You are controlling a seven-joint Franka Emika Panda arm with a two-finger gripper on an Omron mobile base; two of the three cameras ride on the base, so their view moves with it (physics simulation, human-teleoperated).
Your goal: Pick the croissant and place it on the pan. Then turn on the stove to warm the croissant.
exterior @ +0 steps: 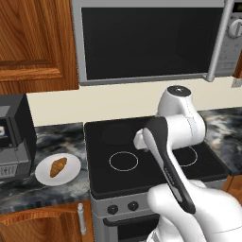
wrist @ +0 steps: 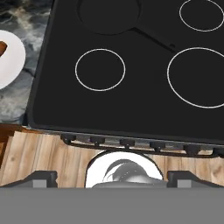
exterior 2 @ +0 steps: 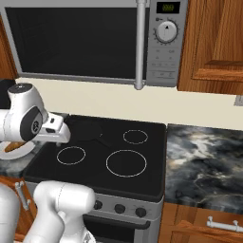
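The croissant [exterior: 58, 166] waits on its white plate [exterior: 46, 177] left of the stove [exterior: 156, 177], so the claw [wrist: 112, 175] hangs spread wide and empty over the cooktop, the pan [exterior: 117, 134] at the back-left burner ready to receive it.

1 croissant [exterior: 58, 166], 1 plate [exterior: 45, 176], 1 pan [exterior: 116, 134], 1 stove [exterior: 151, 177], 1 microwave [exterior: 151, 71].

The white arm [exterior: 179, 189] is raised from the base and bent forward at the elbow, with the wrist [exterior: 182, 118] folded back down. The gripper [wrist: 112, 179] is pointed downward, apparently near vertical. Its jaws are spread wide, and nothing is held between the dark fingertips [wrist: 41, 178].
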